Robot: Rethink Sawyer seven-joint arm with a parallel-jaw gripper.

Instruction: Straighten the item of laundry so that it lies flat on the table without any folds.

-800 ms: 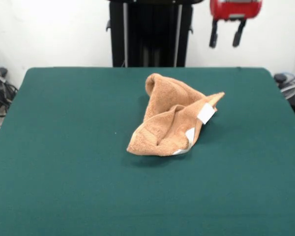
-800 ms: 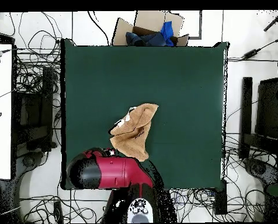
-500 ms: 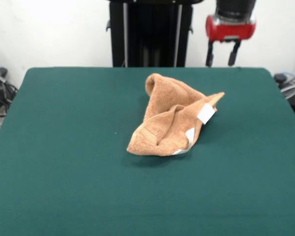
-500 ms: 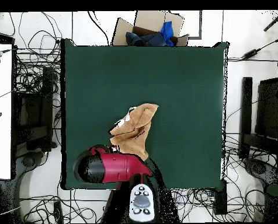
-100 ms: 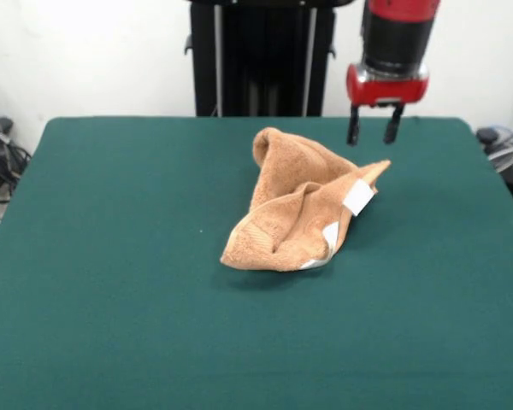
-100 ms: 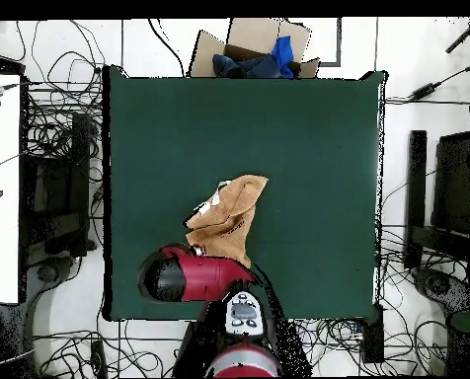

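The item of laundry point(image 5: 295, 205) is an orange-tan towel, crumpled and folded over itself near the middle of the green table point(image 5: 111, 256). Its white square tag point(image 5: 357, 197) sticks out at the right corner, and a white label strip point(image 5: 329, 239) shows along the hem below it. My gripper point(image 5: 373, 132) hangs open and empty, just above and behind that right corner, not touching the cloth. In the overhead view the towel point(image 6: 229, 219) lies on the table point(image 6: 308, 148), and my red arm point(image 6: 185, 277) covers its near-left end and hides the gripper.
A cardboard box holding blue cloth point(image 6: 254, 54) sits past the table's far edge in the overhead view. Cables lie all round the table. A white bench point(image 6: 0, 188) stands at the left. The black pedestal point(image 5: 261, 55) rises behind the table.
The gripper has come down and moved slightly left in the front view, closer to the towel's tagged corner. The towel has not moved.
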